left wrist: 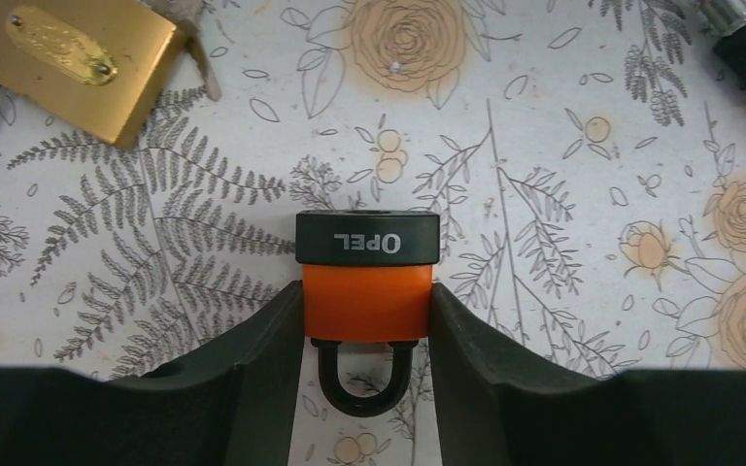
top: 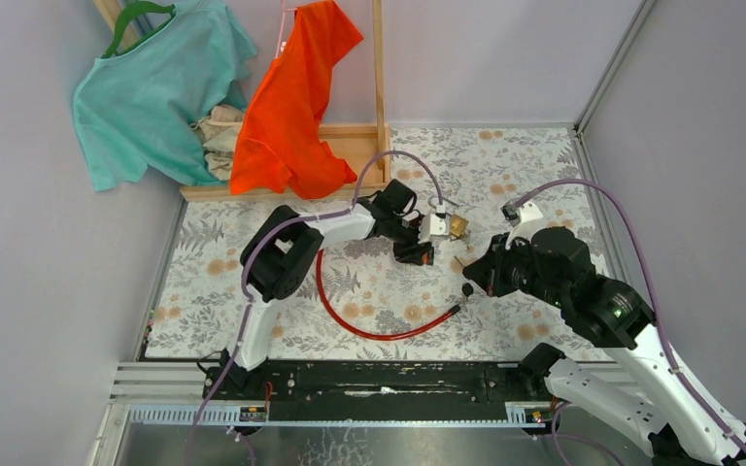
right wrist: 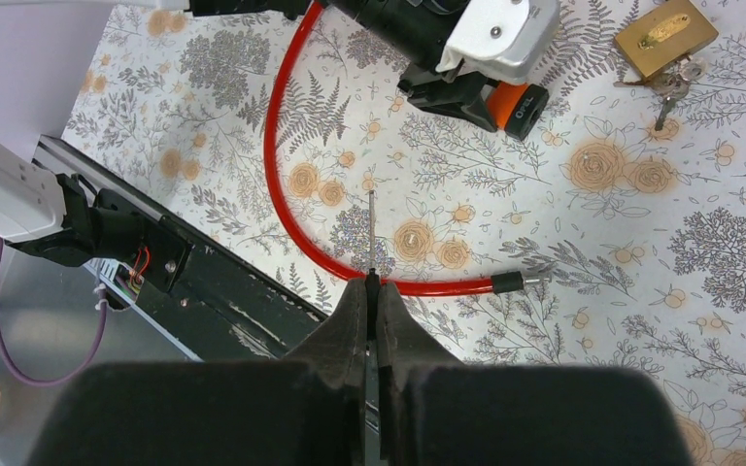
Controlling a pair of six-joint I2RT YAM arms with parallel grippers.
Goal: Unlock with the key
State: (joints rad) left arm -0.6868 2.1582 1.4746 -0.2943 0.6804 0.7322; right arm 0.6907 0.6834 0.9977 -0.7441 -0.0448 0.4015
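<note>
An orange padlock (left wrist: 367,291) with a black base marked OPEL and a black shackle sits between my left gripper's (left wrist: 367,303) fingers, which are shut on its orange body just above the flowered cloth. It also shows in the right wrist view (right wrist: 512,103) and the top view (top: 425,257). My right gripper (right wrist: 372,283) is shut on a key (right wrist: 371,233); its thin blade sticks out past the fingertips towards the padlock. In the top view my right gripper (top: 473,280) is to the right of the padlock and nearer me, apart from it.
A brass padlock (top: 458,226) with a bunch of keys (right wrist: 675,85) lies just beyond the left gripper. A red cable (top: 369,328) curves across the cloth between the arms. A wooden rack (top: 355,136) with a teal shirt (top: 146,92) and an orange shirt (top: 296,97) stands at the back left.
</note>
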